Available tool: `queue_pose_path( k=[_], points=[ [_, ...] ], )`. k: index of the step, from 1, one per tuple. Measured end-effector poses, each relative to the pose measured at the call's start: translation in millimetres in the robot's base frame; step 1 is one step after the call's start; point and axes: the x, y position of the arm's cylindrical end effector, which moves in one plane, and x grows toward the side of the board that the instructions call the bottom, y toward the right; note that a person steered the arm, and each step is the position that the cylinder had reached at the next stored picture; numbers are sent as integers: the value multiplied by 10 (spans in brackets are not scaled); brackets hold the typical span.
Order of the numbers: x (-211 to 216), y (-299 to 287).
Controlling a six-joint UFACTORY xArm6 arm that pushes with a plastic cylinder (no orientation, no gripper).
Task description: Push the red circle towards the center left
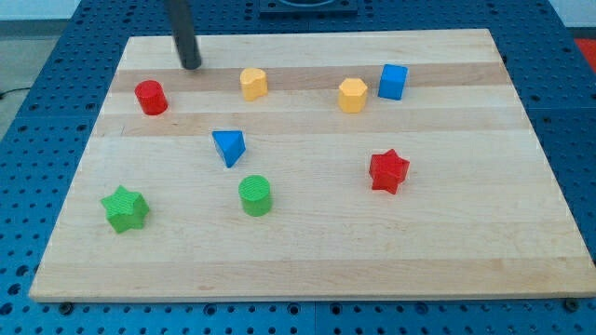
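Our tip [191, 65] sits upper left of the frame — the red circle [151, 97] lies just down-left of it, not touching. No claw here, just a bare rod.

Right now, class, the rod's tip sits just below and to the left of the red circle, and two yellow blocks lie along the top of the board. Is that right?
Not quite. In the camera view my tip sits above and to the right of the red circle, not touching it. The two yellow blocks do lie along the top.

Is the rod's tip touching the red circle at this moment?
No. My tip sits above and to the right of the red circle in the view, with bare board visible between them.
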Motion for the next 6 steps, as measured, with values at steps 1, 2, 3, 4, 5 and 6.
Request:
queue_pose_path(
  k=[1, 2, 3, 4, 5, 6],
  points=[
    [428, -190],
    [627, -924],
    [641, -1061],
    [493, -806],
    [705, -149],
    [1003, -699]
  ],
)
